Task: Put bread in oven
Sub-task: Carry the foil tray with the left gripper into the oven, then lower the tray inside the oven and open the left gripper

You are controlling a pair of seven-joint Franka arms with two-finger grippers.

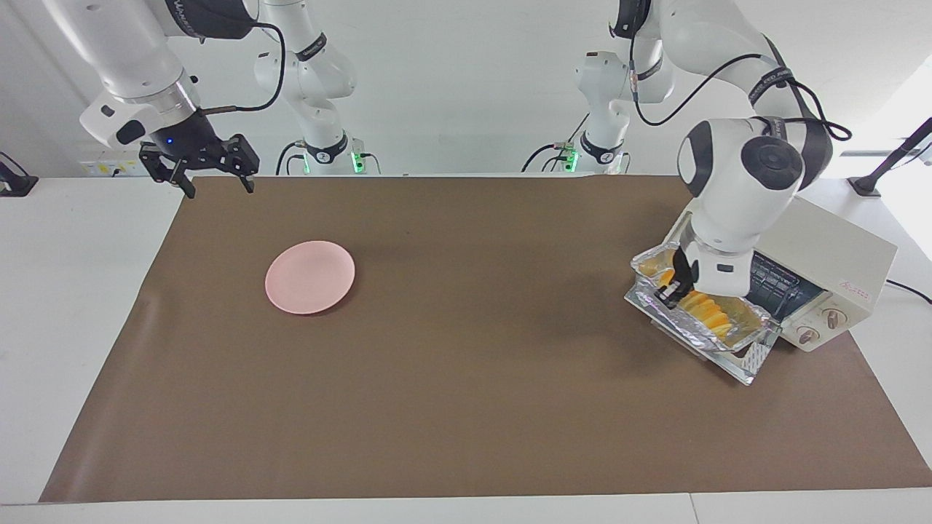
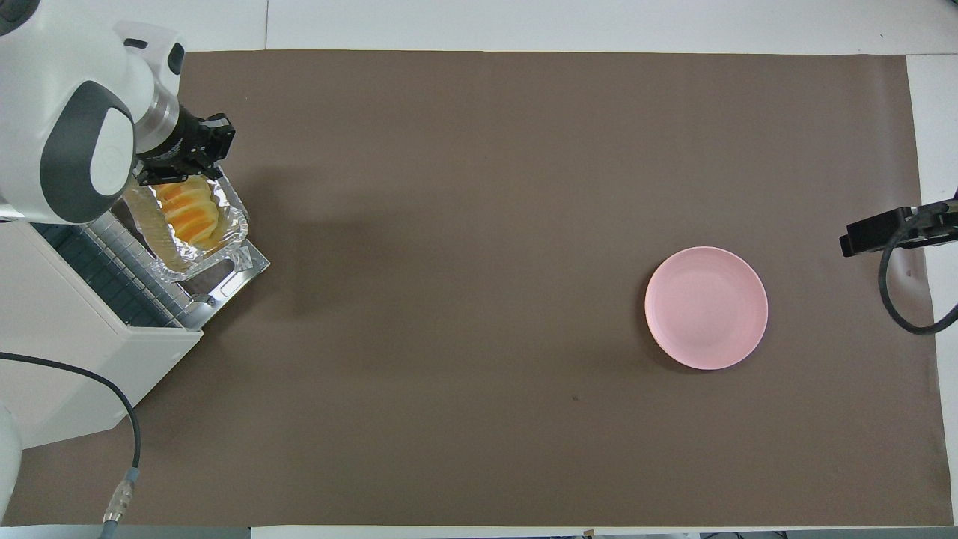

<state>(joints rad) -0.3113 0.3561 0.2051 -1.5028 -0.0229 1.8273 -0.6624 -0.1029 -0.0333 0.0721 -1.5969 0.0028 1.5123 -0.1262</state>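
Standing low with fingertips brought together, left gripper (image 1: 673, 290) at the rim of the foil tray (image 2: 236, 224), on the tray's end toward the middle of the table. Cannot tell whether pinching the thin foil edge or only pressing against it.

Lying inside this tray, the bread (image 1: 706, 307): small long loaf, yellow-orange, cut into ridged slice-like segments, soft looking. Crinkled and shiny silver for the tray, walls thin and easy to bend. Resting under the tray, the dropped-down door (image 2: 251, 258) of the oven (image 1: 844, 258), so bread in front of the opening, not yet inside.

Judged as the step in hand: sliding tray with bread over the door onto the wire rack (image 2: 142, 262). Calling next for a gentle, straight push toward the opening, keeping the tray flat; probably easy to crumple the foil or catch it on the rack bars if pushed too hard. Closing the door after that.

Cream-white and boxy for the oven, with two round knobs (image 1: 832, 318), at the left arm's end of the table.

Farther out, matte brown mat (image 1: 466, 400), and on it a round pink plate (image 1: 309, 276), smooth, well apart from the oven. Waiting with fingers spread apart, right gripper (image 1: 220, 189), up over the mat's edge at the right arm's end, holding nothing.
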